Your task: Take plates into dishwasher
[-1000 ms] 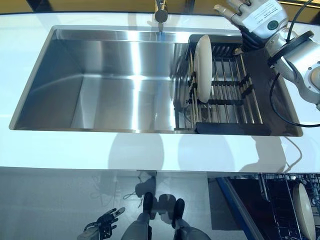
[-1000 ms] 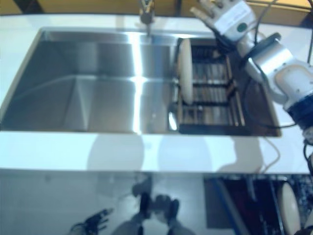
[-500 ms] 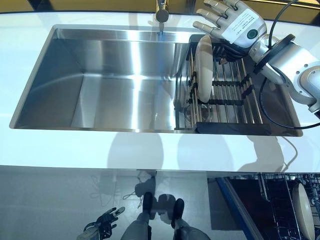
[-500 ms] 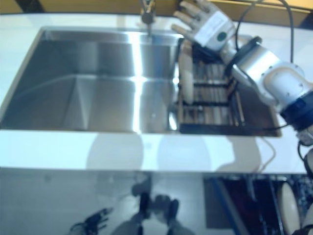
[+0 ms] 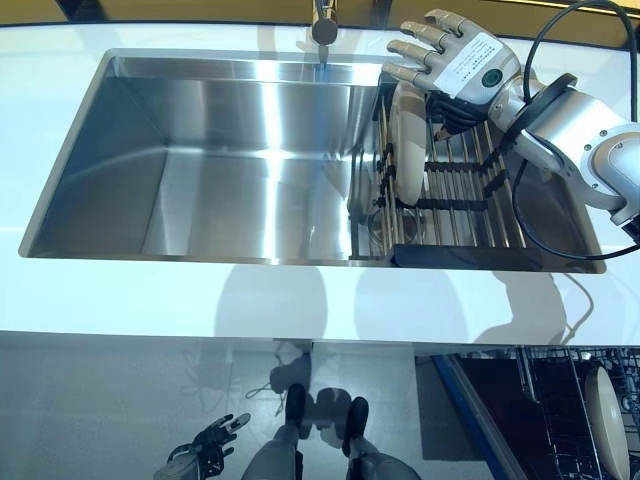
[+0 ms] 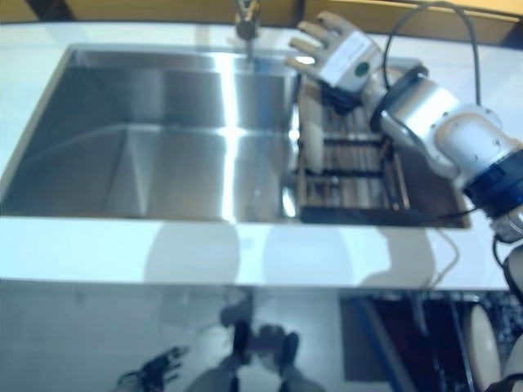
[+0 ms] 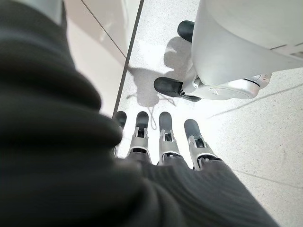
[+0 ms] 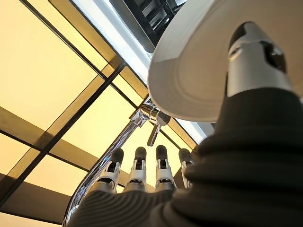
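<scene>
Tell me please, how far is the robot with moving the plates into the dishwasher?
Done: one plate already stands in the dishwasher rack, at the lower right. In hand: nothing is gripped yet; the right hand hovers open over the white plate that stands upright in the sink rack. The left hand hangs idle, low near the floor. Left: grasp that plate, carry it down and slot it in the dishwasher.

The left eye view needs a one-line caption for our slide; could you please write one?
Right hand, fingers open, poised over the white plate standing upright in the sink's drying rack.
</scene>
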Motion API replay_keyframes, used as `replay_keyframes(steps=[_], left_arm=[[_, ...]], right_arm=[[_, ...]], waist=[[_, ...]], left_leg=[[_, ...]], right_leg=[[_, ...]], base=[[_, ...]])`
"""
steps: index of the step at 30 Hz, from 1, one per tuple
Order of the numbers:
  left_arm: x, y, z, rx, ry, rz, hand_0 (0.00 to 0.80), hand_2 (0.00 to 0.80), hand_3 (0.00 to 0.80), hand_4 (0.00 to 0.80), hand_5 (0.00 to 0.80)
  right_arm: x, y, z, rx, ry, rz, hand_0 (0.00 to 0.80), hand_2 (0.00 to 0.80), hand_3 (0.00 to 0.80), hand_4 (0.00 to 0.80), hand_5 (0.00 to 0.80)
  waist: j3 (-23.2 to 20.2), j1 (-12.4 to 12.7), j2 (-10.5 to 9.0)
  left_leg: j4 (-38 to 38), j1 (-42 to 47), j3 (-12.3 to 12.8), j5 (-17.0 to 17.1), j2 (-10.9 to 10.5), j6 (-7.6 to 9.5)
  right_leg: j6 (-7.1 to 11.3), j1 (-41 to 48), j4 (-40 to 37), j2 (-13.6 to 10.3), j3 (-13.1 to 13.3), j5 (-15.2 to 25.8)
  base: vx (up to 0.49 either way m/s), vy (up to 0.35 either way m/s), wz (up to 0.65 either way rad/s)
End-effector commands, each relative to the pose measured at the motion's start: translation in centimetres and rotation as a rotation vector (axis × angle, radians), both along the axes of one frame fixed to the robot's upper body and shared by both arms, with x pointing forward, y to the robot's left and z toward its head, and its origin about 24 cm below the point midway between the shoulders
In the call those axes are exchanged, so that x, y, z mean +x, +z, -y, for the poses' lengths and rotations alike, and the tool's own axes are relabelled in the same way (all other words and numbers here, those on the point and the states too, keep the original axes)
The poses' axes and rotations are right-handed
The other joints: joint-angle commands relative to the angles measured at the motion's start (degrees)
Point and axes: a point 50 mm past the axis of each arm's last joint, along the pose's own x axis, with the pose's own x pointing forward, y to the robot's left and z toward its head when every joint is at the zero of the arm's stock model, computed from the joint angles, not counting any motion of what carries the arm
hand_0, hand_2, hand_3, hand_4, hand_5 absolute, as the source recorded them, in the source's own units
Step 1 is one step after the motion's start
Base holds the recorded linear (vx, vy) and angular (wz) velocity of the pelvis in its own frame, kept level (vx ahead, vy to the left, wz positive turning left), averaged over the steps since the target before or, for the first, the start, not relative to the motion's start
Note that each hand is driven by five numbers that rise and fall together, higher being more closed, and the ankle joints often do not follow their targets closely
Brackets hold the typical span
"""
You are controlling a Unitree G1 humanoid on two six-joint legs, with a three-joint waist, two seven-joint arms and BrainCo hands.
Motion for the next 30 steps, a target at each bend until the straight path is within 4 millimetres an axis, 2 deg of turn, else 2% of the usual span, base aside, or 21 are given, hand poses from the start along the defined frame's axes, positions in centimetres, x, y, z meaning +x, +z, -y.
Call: replay_keyframes(steps=[1,20,21,22,23,30], left_arm=[[0.1,0.2,-0.6,-0.017,0.048,0.033,0.000,0.000,0.000,0.000,0.000],[0.1,0.2,-0.4,-0.034,0.062,0.046,0.000,0.000,0.000,0.000,0.000],[0.1,0.2,-0.3,-0.035,0.063,0.046,0.000,0.000,0.000,0.000,0.000],[0.1,0.2,-0.3,-0.036,0.065,0.046,0.000,0.000,0.000,0.000,0.000],[0.1,0.2,-0.3,-0.038,0.068,0.048,0.000,0.000,0.000,0.000,0.000],[-0.1,0.1,-0.5,-0.047,0.084,0.047,0.000,0.000,0.000,0.000,0.000]], right_arm=[[-0.4,0.5,-0.7,-0.088,0.006,0.027,0.000,0.000,0.000,0.000,0.000],[-0.7,-1.6,-2.3,-0.191,0.049,-0.046,0.000,0.000,0.000,0.000,0.000],[-0.7,-1.8,-2.4,-0.207,0.047,-0.048,0.085,0.085,0.085,0.085,0.085],[-0.7,-2.0,-2.4,-0.228,0.042,-0.049,0.417,0.417,0.417,0.417,0.417],[-0.6,-2.2,-2.4,-0.251,0.038,-0.047,0.800,0.800,0.800,0.800,0.800],[-0.4,-3.2,-2.4,-0.382,-0.011,-0.071,0.800,0.800,0.800,0.800,0.800]], waist=[[-0.72,1.16,-1.93],[-0.77,1.25,-1.93],[-0.79,1.25,-1.95],[-0.82,1.25,-2.00],[-0.83,1.26,-2.05],[-1.09,1.26,-2.39]], left_leg=[[-0.20,0.96,1.06,-4.82,-0.47,-0.62],[-0.20,0.55,1.45,-4.60,-0.47,-0.72],[-0.20,0.55,1.50,-4.63,-0.45,-0.72],[-0.20,0.54,1.53,-4.62,-0.45,-0.73],[-0.20,0.51,1.61,-4.60,-0.43,-0.75],[-0.20,0.67,1.97,-4.62,-0.35,-0.79]], right_leg=[[3.76,0.92,-0.04,-1.20,-1.29,-2.85],[3.78,0.48,-0.04,-1.28,-1.59,-2.66],[3.79,0.48,-0.04,-1.29,-1.59,-2.68],[3.80,0.45,-0.04,-1.29,-1.62,-2.65],[3.82,0.41,-0.04,-1.30,-1.66,-2.62],[3.85,0.50,-0.04,-1.31,-1.75,-2.55]], base=[[0.000,0.000,0.00],[0.000,0.000,0.00],[0.000,0.000,0.00],[0.000,0.000,0.00],[0.000,0.000,0.00],[0.000,0.000,0.00]])
